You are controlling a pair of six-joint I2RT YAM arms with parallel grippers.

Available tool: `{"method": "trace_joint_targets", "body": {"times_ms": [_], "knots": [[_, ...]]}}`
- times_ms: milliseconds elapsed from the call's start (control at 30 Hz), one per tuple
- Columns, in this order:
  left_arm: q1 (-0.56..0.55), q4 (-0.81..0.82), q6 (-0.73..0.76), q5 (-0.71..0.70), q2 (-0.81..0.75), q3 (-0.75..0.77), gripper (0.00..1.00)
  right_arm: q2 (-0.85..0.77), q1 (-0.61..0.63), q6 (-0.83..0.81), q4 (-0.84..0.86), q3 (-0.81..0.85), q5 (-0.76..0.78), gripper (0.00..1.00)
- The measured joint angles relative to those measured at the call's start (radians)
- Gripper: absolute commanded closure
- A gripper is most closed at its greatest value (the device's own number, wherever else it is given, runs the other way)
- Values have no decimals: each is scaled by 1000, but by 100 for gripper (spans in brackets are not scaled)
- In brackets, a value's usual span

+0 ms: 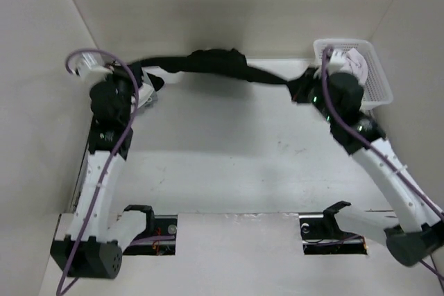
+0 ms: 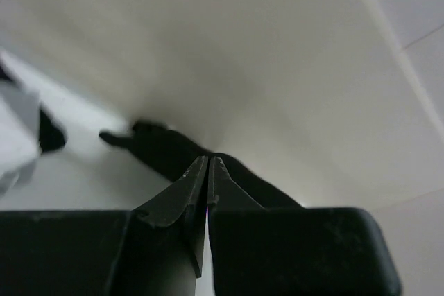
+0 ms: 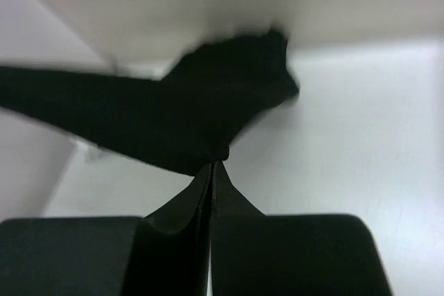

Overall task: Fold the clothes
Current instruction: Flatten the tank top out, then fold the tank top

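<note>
Two pincers share one load: the black garment (image 1: pixel 215 66) hangs stretched between them as a bunched, rope-like band over the far edge of the surface (image 1: pixel 229 150), close to the back wall. The left pincer (image 2: pixel 208 164) is closed tight, its tips meeting on a fold of the dark cloth that trails away from them. The right pincer (image 3: pixel 214 168) is likewise pressed fully together, pinching the other end, with a thick wad of fabric bulging just beyond its tips. The middle of the garment sags in a lump and looks twisted, not flat; which parts of it the tips hold cannot be told.

By my reading, this is the spreading step that comes ahead of any fold: the cloth is lifted and pulled taut, but not yet laid out.

The next move probably calls for both arms to draw back toward the near side together, keeping tension even, and to lower the cloth so it drapes flat on the open surface. The right arm sits just beside the white basket (image 1: pixel 378 77) in the far right corner, so its path needs to keep away from that rim.
</note>
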Motion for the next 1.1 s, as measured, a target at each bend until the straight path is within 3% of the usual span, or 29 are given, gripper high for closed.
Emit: {"method": "trace_joint_targets", "body": {"times_ms": [133,267,400,533,700,767,867,967,1100], "knots": [[-29,-53,-8,-4,-253,-385,99,-212,135,42,24,-407,30,100],[-31,-232,-12,1,-521,-585,99,-397,253,115,15,-642,77,100],[-46,-434,-31,24,-756,-630,100,-557,391,231,-57,-766,124,100],[-104,-623,-92,43,-892,-629,100,-657,567,387,-181,-813,185,100],[-131,-805,-138,19,-986,-610,100,-674,811,542,-298,-813,288,100],[-130,-808,-145,5,-968,-608,100,-628,848,558,-313,-800,320,100],[-124,-744,-150,-16,-861,-608,100,-492,755,505,-276,-750,324,100],[-106,-594,-151,-38,-676,-608,100,-333,519,398,-144,-696,265,100],[-89,-330,-151,-74,-310,-565,100,-94,196,292,51,-571,120,100]]}}
